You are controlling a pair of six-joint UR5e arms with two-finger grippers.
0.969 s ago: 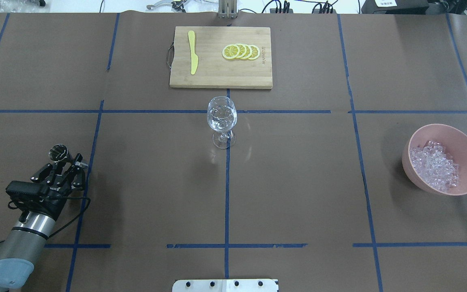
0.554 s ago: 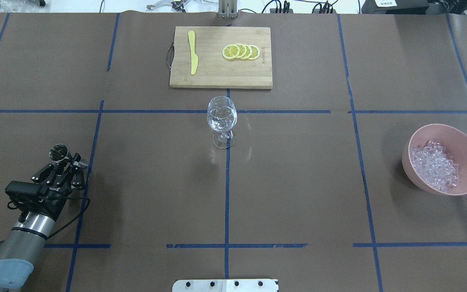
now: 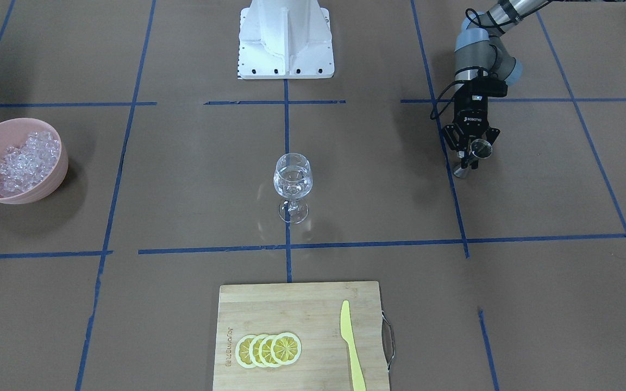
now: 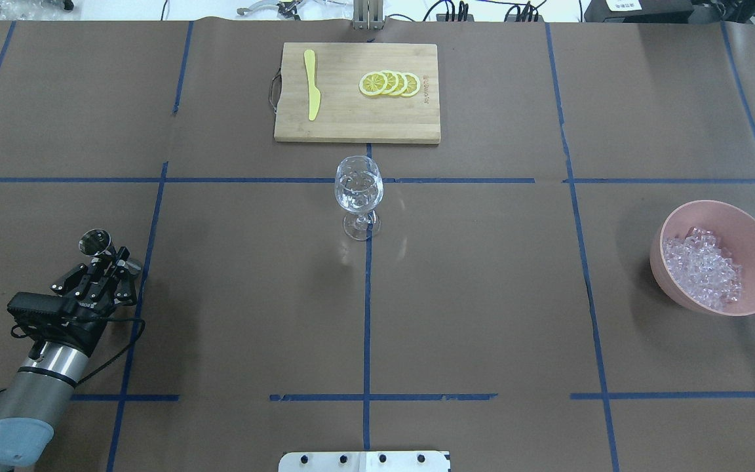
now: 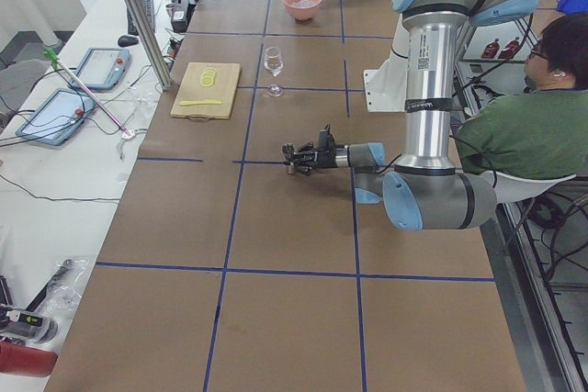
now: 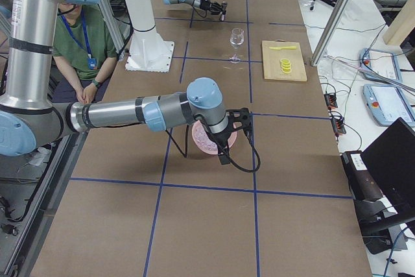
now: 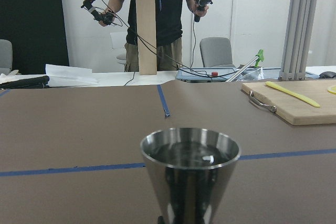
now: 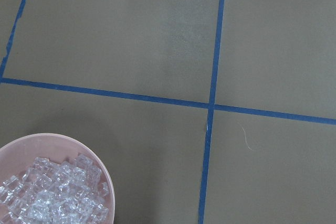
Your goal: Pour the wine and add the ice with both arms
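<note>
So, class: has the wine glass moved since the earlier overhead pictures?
No. The wine glass keeps its spot on the blue tape line, near the cutting board.

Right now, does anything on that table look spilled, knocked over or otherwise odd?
Nothing stands out. The wine glass stands upright mid-table, the ice sits inside the pink bowl, the lemon slices and knife lie on the cutting board, and the left end effector holds a metal cup upright. No spill shows.
</note>
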